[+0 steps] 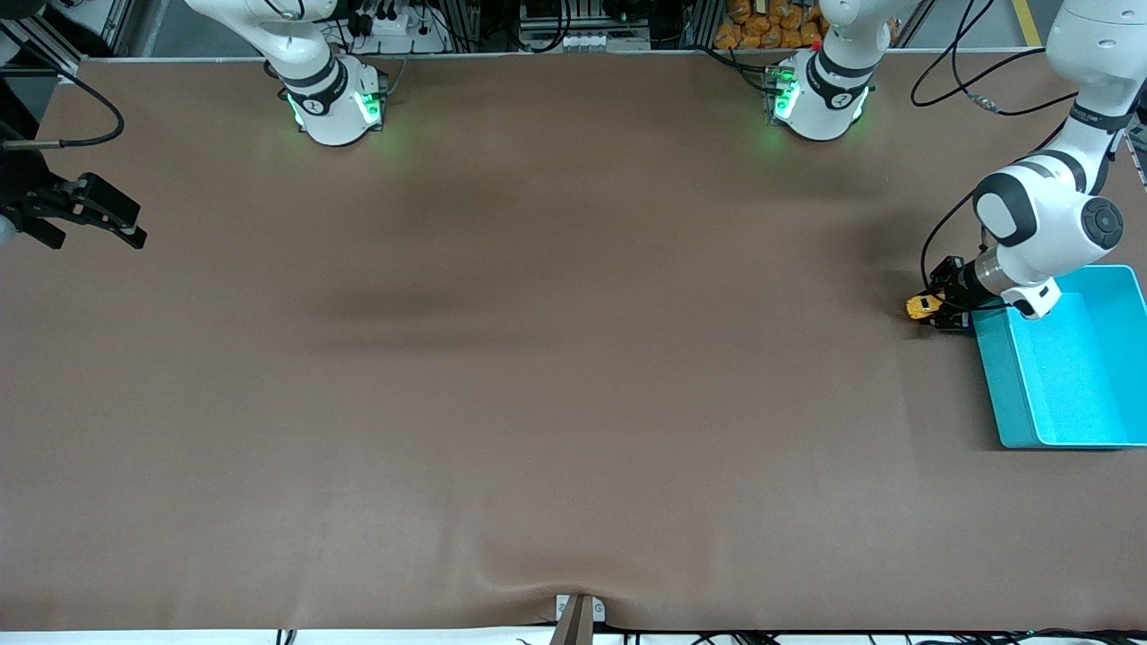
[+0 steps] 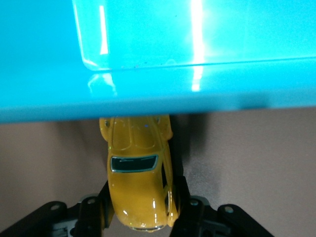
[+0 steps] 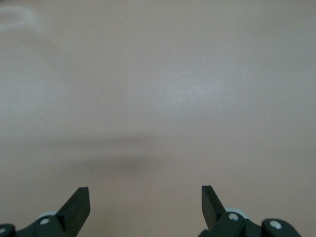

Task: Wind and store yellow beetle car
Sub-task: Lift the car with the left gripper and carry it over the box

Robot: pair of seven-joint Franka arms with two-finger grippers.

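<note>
A small glossy yellow beetle car [image 2: 140, 173] with dark windows is clamped in the left tool [image 2: 142, 207], touching the teal bin [image 1: 1075, 376] at its ten o'clock corner. The right tool [image 3: 145, 202] is held wide over the tabletop [image 1: 538, 358].

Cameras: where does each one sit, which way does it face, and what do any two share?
Front view: high across the table, facing both bases; shows the left end effector shut on the yellow beetle car beside the teal bin, and the right end effector waiting, open.
Left wrist view: on the left wrist, looking past its fingers at the car and bin wall.
Right wrist view: on the right wrist, facing bare table between open fingertips.
Shared: the front and left wrist views both show car and bin.
</note>
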